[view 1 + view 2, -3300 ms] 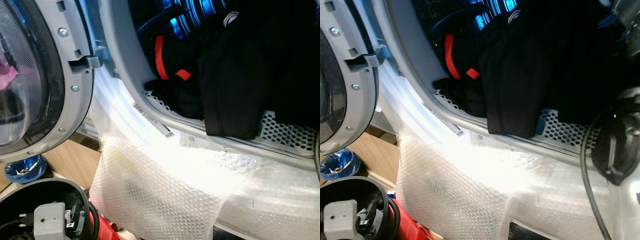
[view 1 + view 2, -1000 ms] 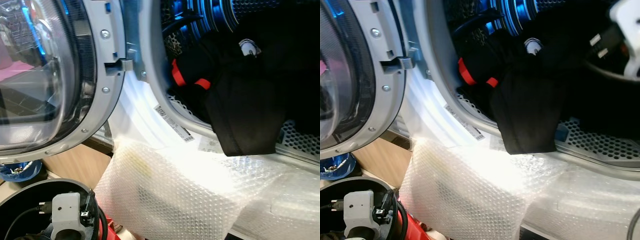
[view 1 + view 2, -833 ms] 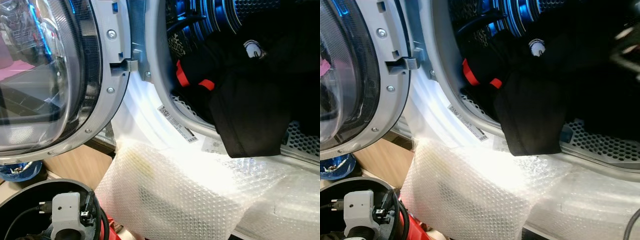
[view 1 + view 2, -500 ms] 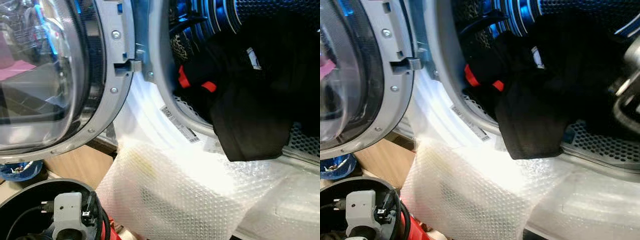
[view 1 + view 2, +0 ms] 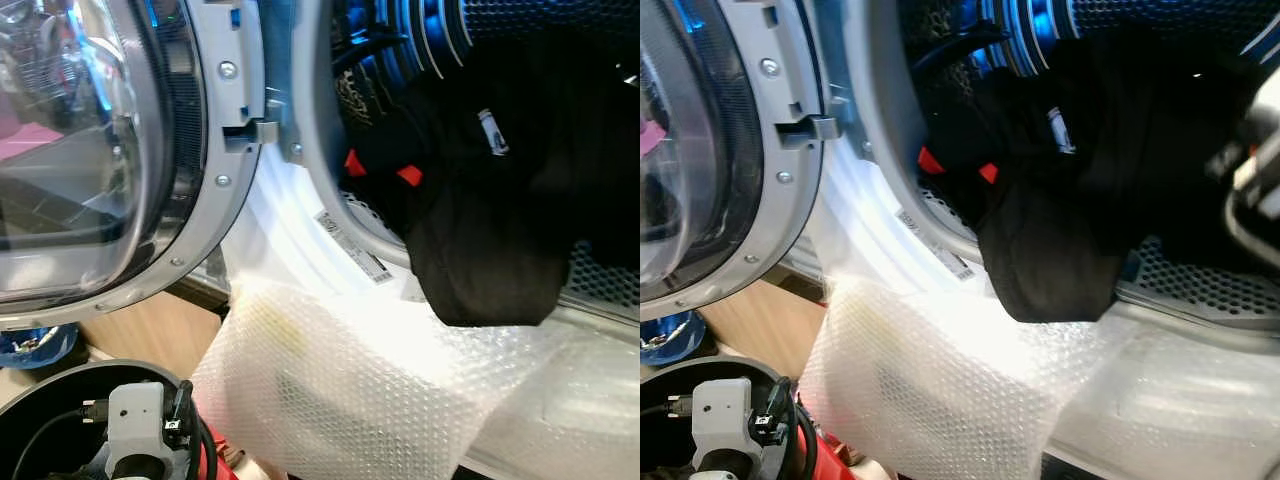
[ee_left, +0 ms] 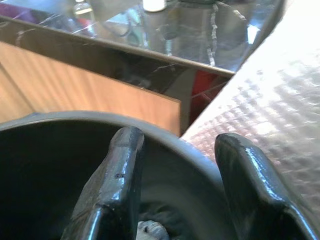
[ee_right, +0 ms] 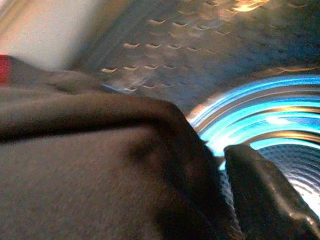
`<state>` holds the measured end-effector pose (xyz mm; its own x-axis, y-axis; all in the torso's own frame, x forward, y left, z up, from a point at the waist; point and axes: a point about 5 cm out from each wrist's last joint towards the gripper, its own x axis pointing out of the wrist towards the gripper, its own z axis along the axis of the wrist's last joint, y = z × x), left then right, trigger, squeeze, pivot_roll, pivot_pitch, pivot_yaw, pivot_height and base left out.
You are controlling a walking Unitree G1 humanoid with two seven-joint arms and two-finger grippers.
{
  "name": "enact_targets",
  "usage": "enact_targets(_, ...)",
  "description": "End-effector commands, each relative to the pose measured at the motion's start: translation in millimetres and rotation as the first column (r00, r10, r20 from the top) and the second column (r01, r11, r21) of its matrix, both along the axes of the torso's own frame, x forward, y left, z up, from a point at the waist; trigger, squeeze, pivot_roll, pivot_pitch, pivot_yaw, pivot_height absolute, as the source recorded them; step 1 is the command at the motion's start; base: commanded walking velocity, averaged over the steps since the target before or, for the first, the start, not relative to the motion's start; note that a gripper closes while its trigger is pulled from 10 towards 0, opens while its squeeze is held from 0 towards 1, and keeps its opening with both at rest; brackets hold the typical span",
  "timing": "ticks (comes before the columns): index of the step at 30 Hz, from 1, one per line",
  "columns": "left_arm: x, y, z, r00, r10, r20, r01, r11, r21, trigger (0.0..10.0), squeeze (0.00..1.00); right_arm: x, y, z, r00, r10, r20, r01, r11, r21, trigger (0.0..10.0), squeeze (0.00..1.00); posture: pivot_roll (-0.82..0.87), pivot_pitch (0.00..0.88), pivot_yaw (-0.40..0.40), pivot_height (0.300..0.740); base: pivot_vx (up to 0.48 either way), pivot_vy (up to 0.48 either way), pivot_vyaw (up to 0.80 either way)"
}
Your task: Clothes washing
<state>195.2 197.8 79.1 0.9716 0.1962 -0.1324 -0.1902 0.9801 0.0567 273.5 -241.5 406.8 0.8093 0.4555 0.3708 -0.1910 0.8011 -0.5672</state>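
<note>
My right gripper (image 7: 220,200) grasps the black garment (image 5: 490,230), one finger beneath the cloth, for stuffing drumward; left gripper (image 6: 185,195) hangs released.

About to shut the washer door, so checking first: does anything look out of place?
Yes. A black garment hangs out of the drum over the door sill, so the door would trap it. The washer's front is also wrapped in bubble wrap, odd for a machine in use.
</note>
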Motion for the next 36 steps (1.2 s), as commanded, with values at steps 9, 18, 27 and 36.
enact_targets(9, 2.1, -3.7, 1, 1.0, -0.008, 0.009, 0.008, 1.0, 0.003, 10.0, 0.0, 26.6, -102.7, 21, 0.759, -0.629, -0.168, 0.595, 0.566, 0.571, 10.0, 1.0, -0.07, 0.074, -0.012, 0.74, 0.0, 0.0, 0.0)
enact_targets(18, 2.2, -4.4, 2, 1.0, -0.008, 0.016, 0.009, 1.0, -0.001, 10.0, 0.0, 55.7, -21.1, -25, 0.918, -0.266, -0.293, 0.351, 0.891, 0.289, 10.0, 0.0, -0.06, 0.061, -0.007, 0.74, 0.0, 0.0, 0.0)
enact_targets(27, 5.5, -8.3, 2, 0.999, -0.028, 0.019, 0.028, 1.0, -0.008, 10.0, 0.0, 31.6, -19.2, -8, 0.955, -0.264, -0.138, 0.268, 0.963, 0.007, 10.0, 0.0, -0.07, 0.069, -0.009, 0.74, 0.0, 0.0, 0.0)
enact_targets(36, 6.4, -8.8, 1, 0.999, -0.032, 0.017, 0.032, 0.999, -0.012, 10.0, 0.0, -23.7, -7.2, 3, 0.994, 0.102, -0.031, -0.107, 0.966, -0.235, 10.0, 1.0, -0.09, 0.074, -0.002, 0.74, 0.0, 0.0, 0.0)
